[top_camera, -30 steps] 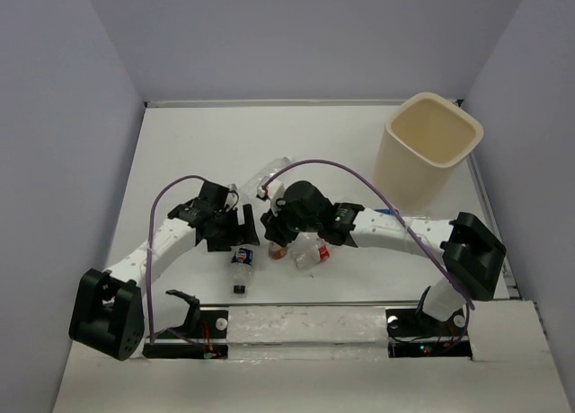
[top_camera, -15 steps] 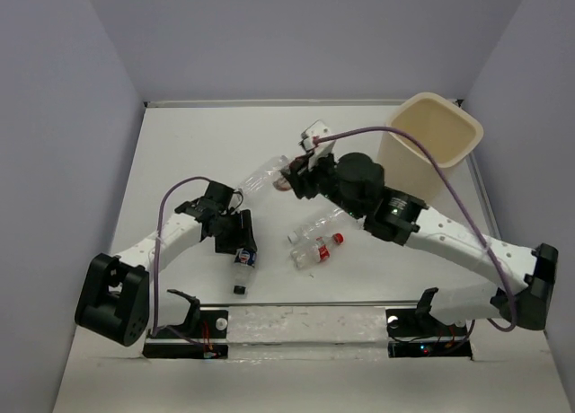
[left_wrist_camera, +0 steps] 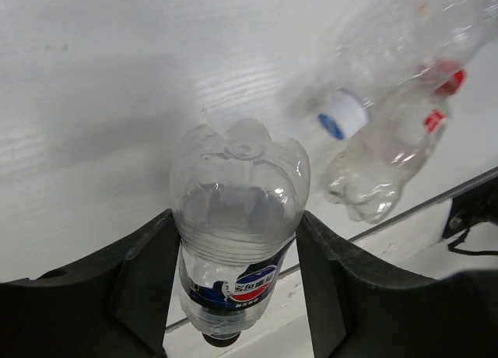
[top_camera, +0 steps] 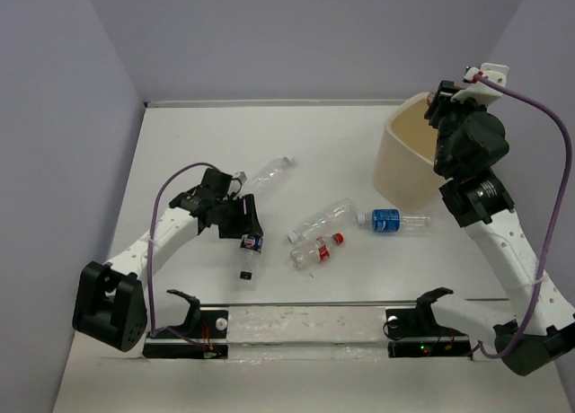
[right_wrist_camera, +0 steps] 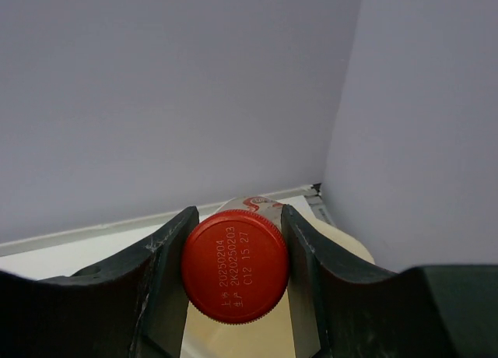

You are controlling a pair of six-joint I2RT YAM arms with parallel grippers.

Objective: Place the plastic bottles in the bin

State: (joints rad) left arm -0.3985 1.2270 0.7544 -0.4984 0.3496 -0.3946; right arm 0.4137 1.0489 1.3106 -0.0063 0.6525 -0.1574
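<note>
Cream-beige and tapering, the plastic bin (top_camera: 402, 175) stands at the far right of the white table (top_camera: 198, 144) in the overhead view. The right gripper (top_camera: 442, 103) hangs over the bin's mouth by its far rim; its load is hidden from here. The left gripper (top_camera: 251, 236) sits low at the near left, over a small clear bottle with a blue label and dark cap (top_camera: 248, 259), cap pointing toward the arm bases. Four more clear plastic bottles lie loose on the table. A bare bottle with a white cap (top_camera: 268, 173) is just beyond the left gripper and a second bare clear bottle (top_camera: 323, 218) is in the middle. A bottle with a red label and red cap (top_camera: 319, 250) lies just beside that one. A white-capped bottle with a blue label (top_camera: 391, 221) rests near the foot of the bin.

From the left wrist, the two black fingers (left_wrist_camera: 144, 272) press against both sides of the small clear bottle with a blue label and dark cap. Its lobed base faces the camera, and the jaws are closed onto its body. Whether it is off the table cannot be told. The second bare clear bottle and the red-labelled one lie blurred beyond it.

From the right wrist, the fingers (right_wrist_camera: 307, 257) clamp a bottle with a bright red screw cap (right_wrist_camera: 235, 264), cap toward the lens. Part of the bin's rim shows directly below.
</note>
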